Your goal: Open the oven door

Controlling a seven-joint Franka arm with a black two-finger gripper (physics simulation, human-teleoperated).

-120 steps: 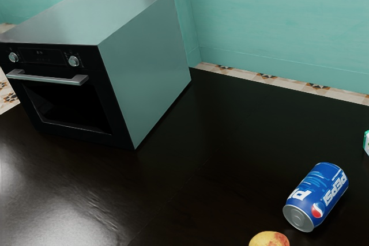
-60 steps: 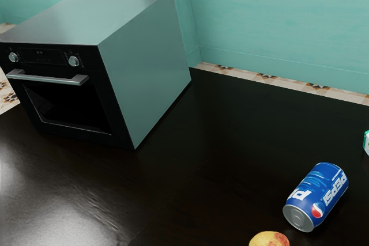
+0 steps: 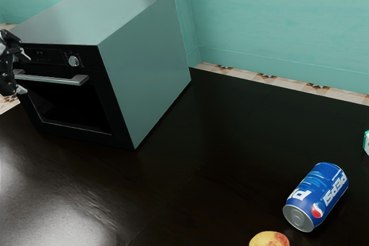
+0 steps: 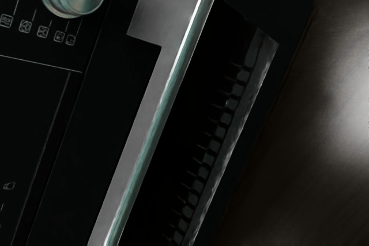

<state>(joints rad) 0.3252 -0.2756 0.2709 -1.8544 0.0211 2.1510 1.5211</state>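
At the exterior view's left edge: one black gripper (image 3: 24, 73), fingers apart, one higher than the other, by the near end of the oven handle (image 3: 60, 79). Contact with the bar: cannot tell. Purpose, as judged: the bar runs crosswise, so a finger above and one below should let them close on it and pull.

Next, one oven (image 3: 144, 61), black front, pale metallic sides. Oven door (image 3: 115, 113): shut, dark window, handle standing off its upper part on brackets, presumably to leave room for a grip behind. Wrist view: the bar passes close by the hand, slantwise to it, one bracket end in sight. Likely next: line up, close, draw outward; an off-centre hold near the bar's end may slip.

Above the handle, one round knob (image 3: 74, 60); a hand set too high might catch the controls.

Further right, one yellow-and-red fruit (image 3: 269, 239), cut by the lower edge. Beside it, one blue Pepsi can (image 3: 316, 197), on its side. Both well apart from the oven, seemingly no part of the job.

Last, one green-and-white item (image 3: 366, 142), mostly out of frame, kind unclear.

Surface: dark, glossy desk (image 3: 173, 188), bright glare near the exterior view's left. Room: teal wall (image 3: 277, 21), strip of patterned tiles (image 3: 230, 70) beneath.
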